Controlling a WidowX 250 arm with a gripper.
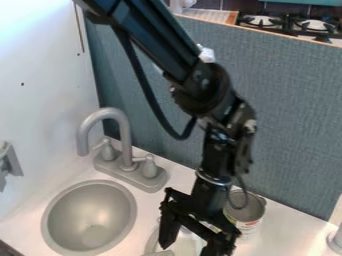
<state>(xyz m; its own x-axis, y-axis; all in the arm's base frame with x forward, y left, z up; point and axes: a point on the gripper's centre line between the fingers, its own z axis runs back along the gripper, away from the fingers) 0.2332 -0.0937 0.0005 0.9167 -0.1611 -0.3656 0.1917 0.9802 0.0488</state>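
The black gripper [189, 245] is found hanging over the near part of the white counter [287, 225], to the right of the sink basin [90, 217]. Its fingers are seen spread well apart, and nothing is seen clamped between them. A pale, rounded dish [181, 246] is noted beneath and between the fingers, partly hidden by them and cut off at the near edge; its contents cannot be identified, nor can contact with the fingertips be confirmed.

An open-topped can [246, 215] with a printed label is observed upright just to the right of the gripper and on its far side, its left part covered by the arm. The faucet [123, 140] is located at the far side of the basin, well apart from the claw.

The step in hand is judged to be positioning over the dish, with no grip established. For a grasp at this spot, alignment with the dish's rim would be required before any closing, at a height kept under control. Clearance on the right would also need to be maintained, as the can could be knocked by a sideways swing.
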